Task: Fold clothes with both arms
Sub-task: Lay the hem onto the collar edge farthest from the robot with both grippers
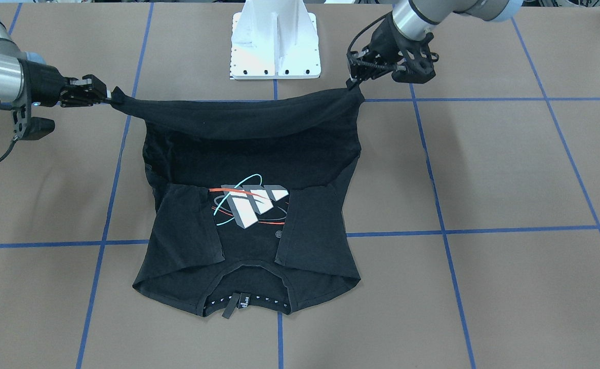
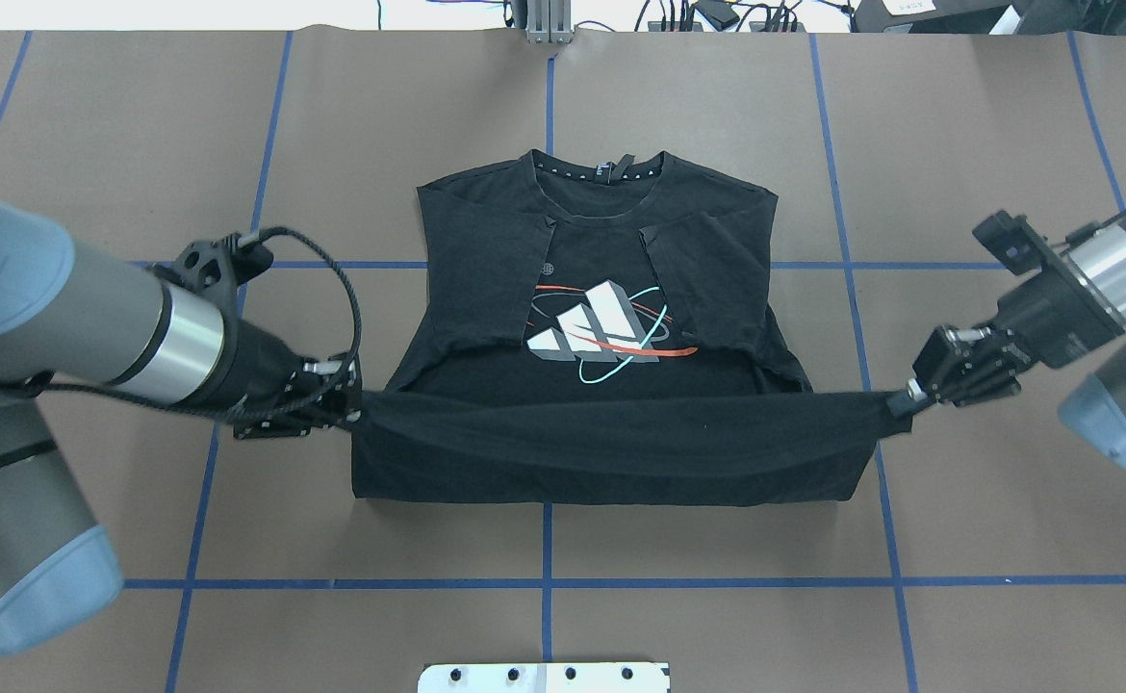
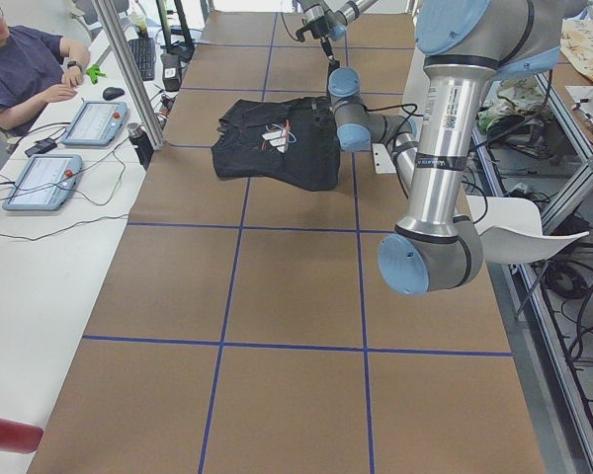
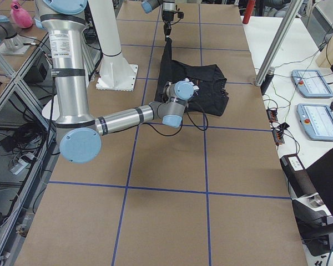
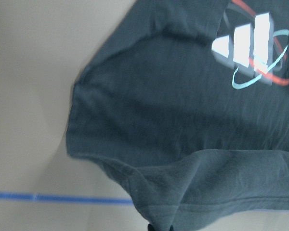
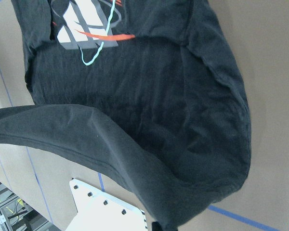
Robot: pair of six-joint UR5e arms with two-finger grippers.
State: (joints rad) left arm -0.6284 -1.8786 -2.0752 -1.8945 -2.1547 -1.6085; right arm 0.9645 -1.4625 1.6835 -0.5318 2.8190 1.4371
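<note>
T-shirt (image 2: 601,452), black and short-sleeved, is held by its hem between both arms. The left pincer (image 2: 356,416) is closed tight on one hem corner and the right pincer (image 2: 903,399) is closed on the other. Between them the hem is stretched in a taut line raised off the bench, on the side near the robot. From that line the cloth drops back to the surface in a loose fold.

The rest of the shirt lies flat and face up, with its collar (image 2: 597,173) at the far side from the robot. Both sleeves (image 2: 491,279) are turned inward over the chest, and the white, red and teal chest graphic (image 2: 611,327) shows between them.

The bench (image 2: 958,144) is covered in brown paper marked into large squares by blue tape lines (image 2: 546,539). The robot's white base plate (image 1: 275,51) stands just beyond the raised hem.

Along the far side runs a white side desk (image 3: 40,276) with two tablet-like control panels (image 3: 42,181) and trailing cables. A person (image 3: 25,64) sits there behind an aluminium post (image 3: 130,74). A red cylinder (image 3: 5,434) lies at the desk's near end.
</note>
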